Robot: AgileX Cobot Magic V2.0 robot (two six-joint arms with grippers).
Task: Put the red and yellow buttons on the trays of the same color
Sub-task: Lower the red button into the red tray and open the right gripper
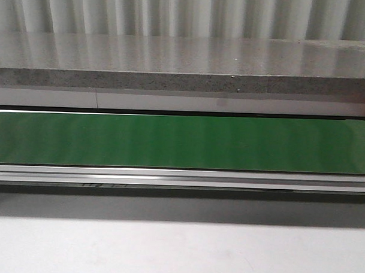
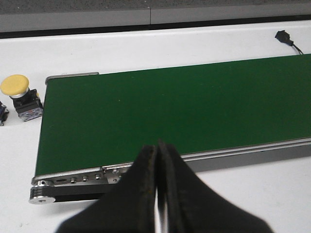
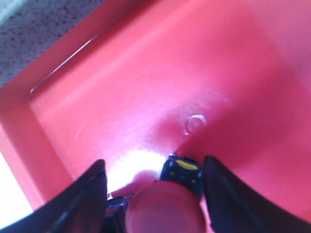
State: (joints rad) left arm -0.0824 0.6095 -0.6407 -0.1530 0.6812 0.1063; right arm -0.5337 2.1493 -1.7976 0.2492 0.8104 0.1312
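1. A red button [image 3: 167, 209] with a rounded cap and a dark base carrying a yellow patch lay on the floor of the red tray [image 3: 58, 111], seen through the right wrist camera.
2. The right gripper [image 3: 154, 194] stood spread wide over that tray, its dark fingers [image 3: 228, 194] flanking the red button on both sides; whether either finger touched it could not be told.
3. A yellow button [image 2: 19, 94], a flat yellow cap on a black and silver body, stood upright on the white table [image 2: 204, 39] just beside the end of the green belt [image 2: 175, 111], apart from it.
4. A second small dark part [image 2: 2, 114] sat at the picture's edge next to the yellow button, too cropped to identify.
5. The left gripper [image 2: 158, 160] hung over the near metal rail of the belt with its black fingers [image 2: 141, 194] pressed together, holding nothing.
6. A small black plug [image 2: 284, 37] with a cable lay on the table beyond the belt.
7. The front camera showed the bare green belt, its metal frame [image 1: 181, 177] and a speckled grey ledge [image 1: 184, 81] behind.
8. No writing could be read on any item.
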